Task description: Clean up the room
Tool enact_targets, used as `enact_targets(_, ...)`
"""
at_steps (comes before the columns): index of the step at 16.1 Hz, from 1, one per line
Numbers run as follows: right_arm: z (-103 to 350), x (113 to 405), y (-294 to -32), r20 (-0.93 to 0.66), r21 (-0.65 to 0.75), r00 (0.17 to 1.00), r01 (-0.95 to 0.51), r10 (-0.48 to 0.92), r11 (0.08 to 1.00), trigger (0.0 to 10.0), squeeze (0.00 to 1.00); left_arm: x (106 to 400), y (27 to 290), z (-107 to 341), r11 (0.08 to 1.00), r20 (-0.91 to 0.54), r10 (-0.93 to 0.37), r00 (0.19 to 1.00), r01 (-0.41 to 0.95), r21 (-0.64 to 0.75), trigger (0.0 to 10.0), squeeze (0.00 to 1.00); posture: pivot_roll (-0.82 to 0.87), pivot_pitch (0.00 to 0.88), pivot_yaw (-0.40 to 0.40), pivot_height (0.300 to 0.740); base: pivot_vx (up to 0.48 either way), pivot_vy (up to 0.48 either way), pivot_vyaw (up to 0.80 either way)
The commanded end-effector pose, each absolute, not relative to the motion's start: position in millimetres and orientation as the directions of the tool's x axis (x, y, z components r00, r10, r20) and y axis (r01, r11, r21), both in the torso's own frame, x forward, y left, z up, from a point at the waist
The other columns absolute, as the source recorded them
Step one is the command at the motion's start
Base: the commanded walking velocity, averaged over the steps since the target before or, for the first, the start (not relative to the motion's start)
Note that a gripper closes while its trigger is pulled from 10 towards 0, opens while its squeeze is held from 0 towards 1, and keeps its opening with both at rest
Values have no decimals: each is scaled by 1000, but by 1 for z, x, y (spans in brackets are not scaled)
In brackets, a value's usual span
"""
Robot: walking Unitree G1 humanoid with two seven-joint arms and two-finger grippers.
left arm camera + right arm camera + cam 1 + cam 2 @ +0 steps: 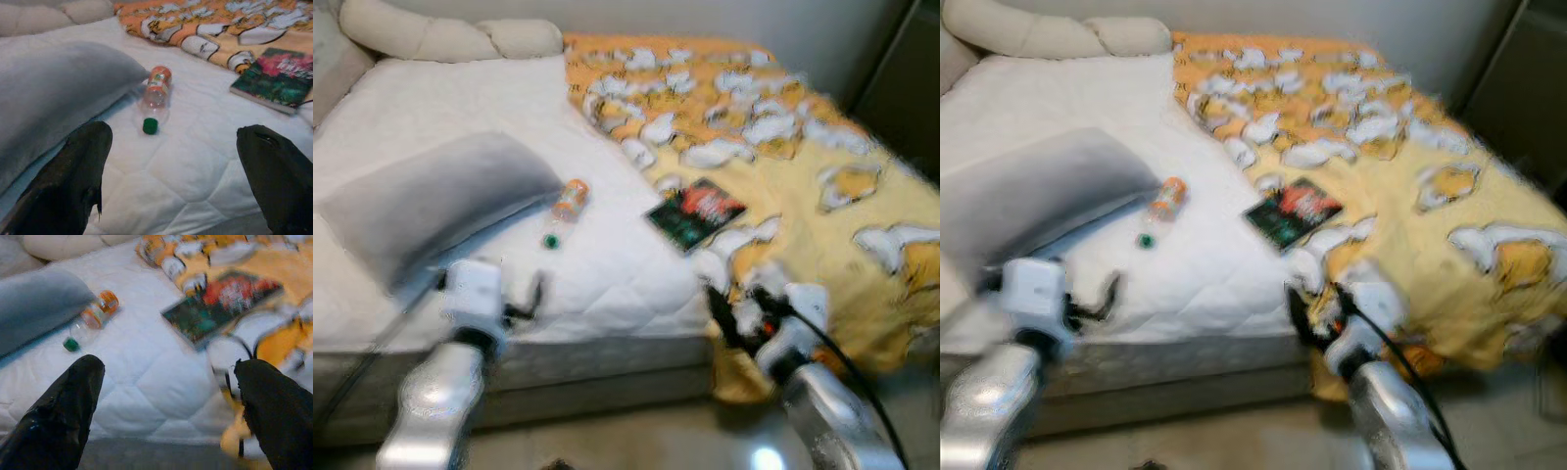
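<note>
A clear plastic bottle [566, 208] with an orange label and green cap lies on the white mattress [607, 264], beside a grey pillow [431, 201]. A dark book [696, 213] with a red and green cover rests at the edge of the yellow patterned blanket [803, 166]. My left gripper [530, 299] hovers at the bed's front edge, open, with the bottle [156, 95] ahead between its fingers [73, 181]. My right gripper [729, 313] is open near the blanket's front corner, facing the book [220, 306] and the bottle [90, 320].
Cream pillows [440, 34] lie at the head of the bed. The blanket hangs over the front right corner of the bed. A dark piece of furniture [901, 88] stands at the far right. Pale floor [636, 431] runs along the bed's front.
</note>
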State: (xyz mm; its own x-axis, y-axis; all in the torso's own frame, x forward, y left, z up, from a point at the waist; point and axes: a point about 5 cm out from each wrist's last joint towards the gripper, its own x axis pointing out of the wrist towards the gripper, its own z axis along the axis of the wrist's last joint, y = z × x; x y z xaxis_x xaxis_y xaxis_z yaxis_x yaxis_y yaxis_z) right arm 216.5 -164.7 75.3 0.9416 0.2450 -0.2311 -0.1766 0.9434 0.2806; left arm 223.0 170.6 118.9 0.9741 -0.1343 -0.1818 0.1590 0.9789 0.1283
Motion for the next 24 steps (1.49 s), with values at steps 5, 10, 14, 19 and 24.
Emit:
enact_targets(5,81,221,-160,-200,288,949,-180,243,940,10000,0,224,177,121,980,-177,-111,978,137,145,10000,0,63,0,-19,740,0,389,0)
enact_targets(10,81,224,-157,-198,290,948,-184,247,939,10000,0,225,177,121,982,-175,-100,980,125,143,10000,0,71,0,-25,740,0,391,0)
enact_targets(14,81,225,-155,-198,295,948,-186,250,937,10000,0,226,178,121,982,-173,-93,981,119,145,10000,0,74,0,-24,740,0,390,0)
enact_targets(19,81,226,-153,-196,301,949,-182,247,936,10000,0,227,179,122,983,-171,-86,981,111,143,10000,0,78,0,-26,740,0,389,0)
enact_targets(24,81,229,-152,-194,306,949,-181,247,935,10000,0,229,178,127,981,-143,-74,987,97,165,10000,0,84,0,-24,740,0,-214,0)
